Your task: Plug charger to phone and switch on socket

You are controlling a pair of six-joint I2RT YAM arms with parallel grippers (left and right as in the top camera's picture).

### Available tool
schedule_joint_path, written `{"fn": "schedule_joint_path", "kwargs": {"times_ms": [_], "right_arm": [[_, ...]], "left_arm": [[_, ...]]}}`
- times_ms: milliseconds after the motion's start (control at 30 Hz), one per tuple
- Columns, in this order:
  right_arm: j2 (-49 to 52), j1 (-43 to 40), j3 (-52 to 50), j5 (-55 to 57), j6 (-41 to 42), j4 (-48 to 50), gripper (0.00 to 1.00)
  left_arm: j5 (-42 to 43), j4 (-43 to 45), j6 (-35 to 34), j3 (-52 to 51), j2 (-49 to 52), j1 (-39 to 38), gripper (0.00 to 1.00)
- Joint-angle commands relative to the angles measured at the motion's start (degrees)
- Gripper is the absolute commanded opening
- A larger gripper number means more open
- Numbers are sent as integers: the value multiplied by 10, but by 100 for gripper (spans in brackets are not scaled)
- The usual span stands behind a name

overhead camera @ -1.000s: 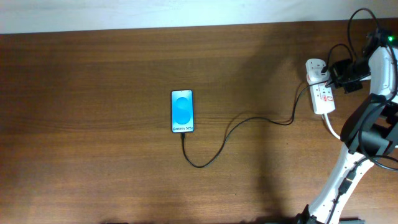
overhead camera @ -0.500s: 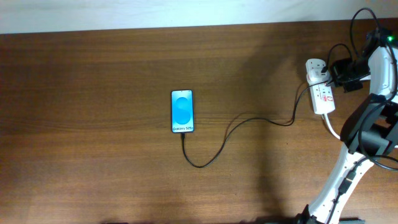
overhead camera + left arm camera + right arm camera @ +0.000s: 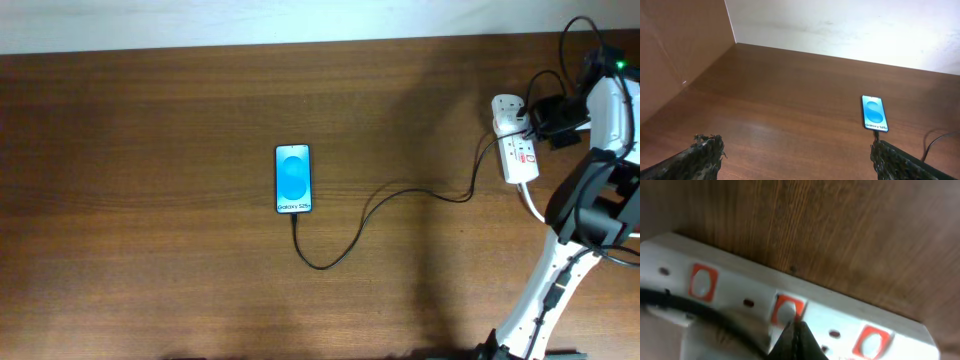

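Status: barely anything has moved in the last second. The phone (image 3: 293, 179) is in the same spot mid-table, screen lit blue. The charger (image 3: 380, 200) keeps the same loop: off the phone's near edge, curling right, then running to the socket (image 3: 515, 150) at the far right of the table. The only change is the right arm's wrist creeping slightly left and down over the strip.

Right gripper (image 3: 533, 120): pinched fully closed, holding nothing, used as a poker. In the right wrist view its tip (image 3: 796, 332) sits against the socket face (image 3: 840, 312), just at the near edge of the middle red switch (image 3: 786, 309). A black lead crosses the strip to its left.

Left gripper (image 3: 794, 147): spread wide, empty, parked well left of the phone (image 3: 874, 113) and not involved.

My read:
- The phone end looks plugged in already, with the cable meeting its near edge.
- The switch press is the step in hand, and the small drift suggests pressing.
- I can't tell whether the rocker has flipped, as no clear on/off cue is visible.
- Risk: the tip sits at the rocker's edge and could slide off.
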Motion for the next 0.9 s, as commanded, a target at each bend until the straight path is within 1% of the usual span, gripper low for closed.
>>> {"fn": "schedule_joint_path", "kwargs": {"times_ms": [0, 367, 600, 733, 867], "right_arm": [[21, 12, 6, -17, 10, 14, 4], [20, 12, 10, -57, 8, 20, 4], [20, 12, 53, -52, 2, -3, 4], [21, 14, 53, -40, 2, -8, 4], [37, 38, 15, -17, 4, -2, 4]], "left_arm": [[4, -1, 5, 0, -6, 3, 99], [4, -1, 5, 0, -6, 3, 99], [4, -1, 5, 0, -6, 3, 99], [4, -1, 5, 0, -6, 3, 99], [4, -1, 5, 0, -6, 3, 99]]}}
